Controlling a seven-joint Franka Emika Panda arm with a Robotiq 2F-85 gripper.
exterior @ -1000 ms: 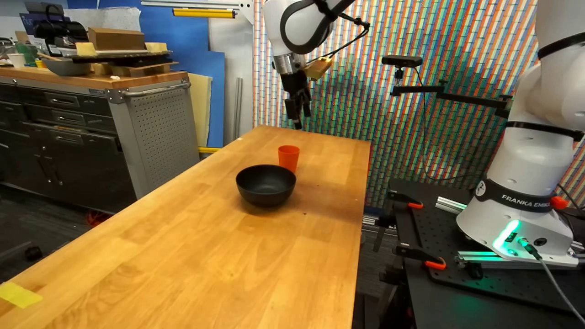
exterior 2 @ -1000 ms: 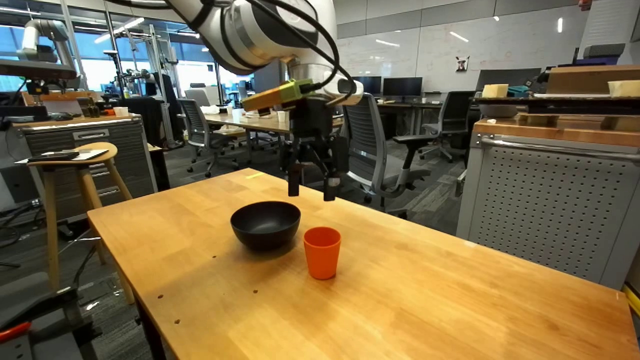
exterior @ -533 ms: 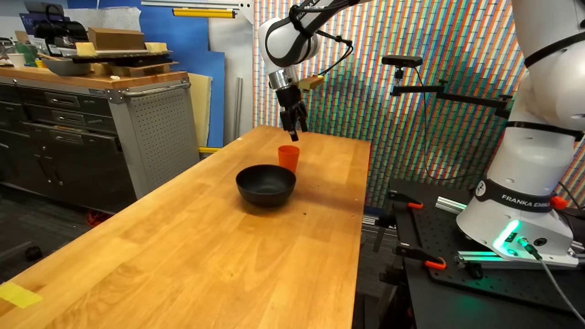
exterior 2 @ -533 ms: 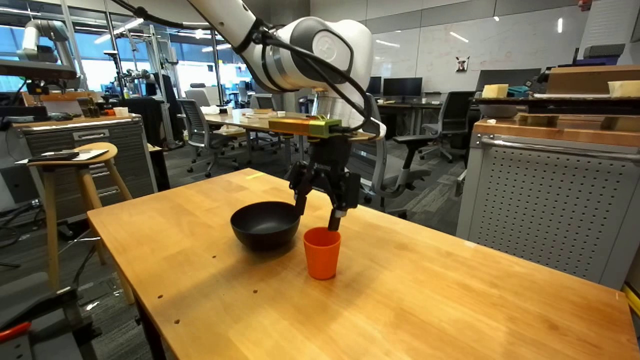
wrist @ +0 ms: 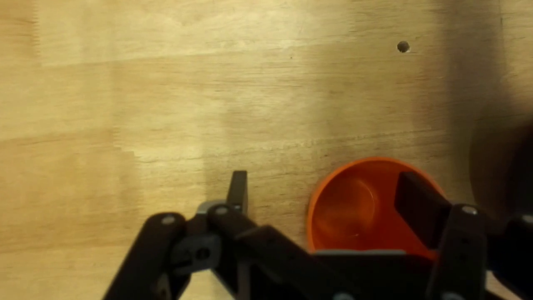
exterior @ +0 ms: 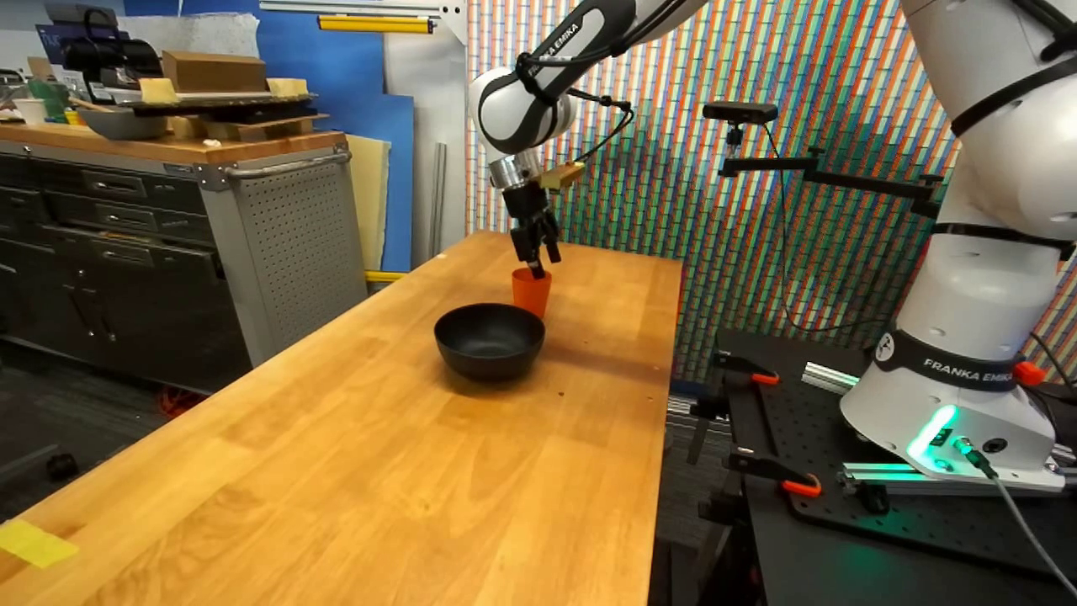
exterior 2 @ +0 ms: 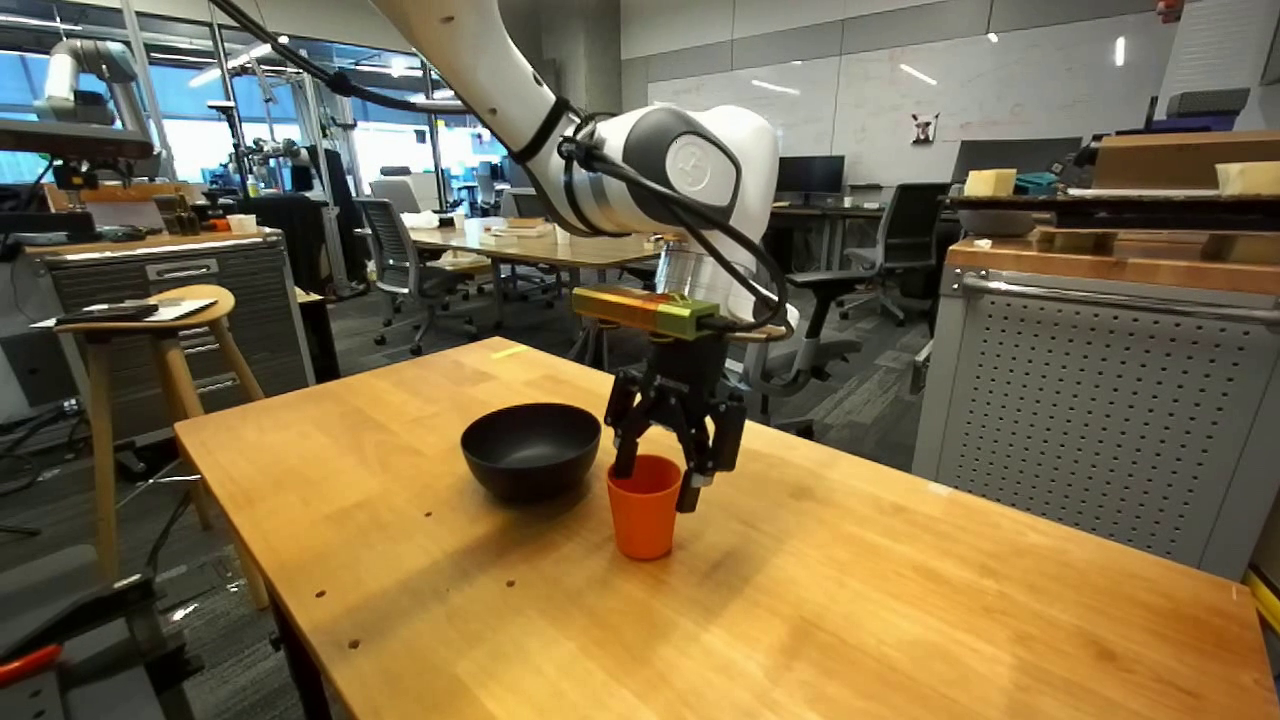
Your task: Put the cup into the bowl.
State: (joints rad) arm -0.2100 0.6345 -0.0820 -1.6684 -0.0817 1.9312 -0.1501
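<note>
The orange-red cup (exterior: 530, 300) stands upright on the table, and it also shows in an exterior view (exterior 2: 645, 518) and in the wrist view (wrist: 354, 204). The black bowl (exterior: 490, 347) stands close beside it, with a small gap between them in an exterior view (exterior 2: 528, 460). Its dark edge shows at the right of the wrist view (wrist: 520, 175). My gripper (exterior 2: 656, 484) is open and empty, pointing down at the cup's rim. In the wrist view (wrist: 325, 181), one finger is over or inside the cup's mouth on the bowl side; the other is outside the opposite wall.
The wooden table (exterior: 404, 471) carries the cup and bowl. A grey cabinet (exterior 2: 1110, 410) stands beyond the table's edge. Yellow tape (exterior: 35, 543) lies at a table corner. A camera on a bracket (exterior: 740, 112) stands near the robot base.
The gripper has come down from above the table to the cup's rim, moving toward the cup and staying open. The cup and bowl have not moved.
</note>
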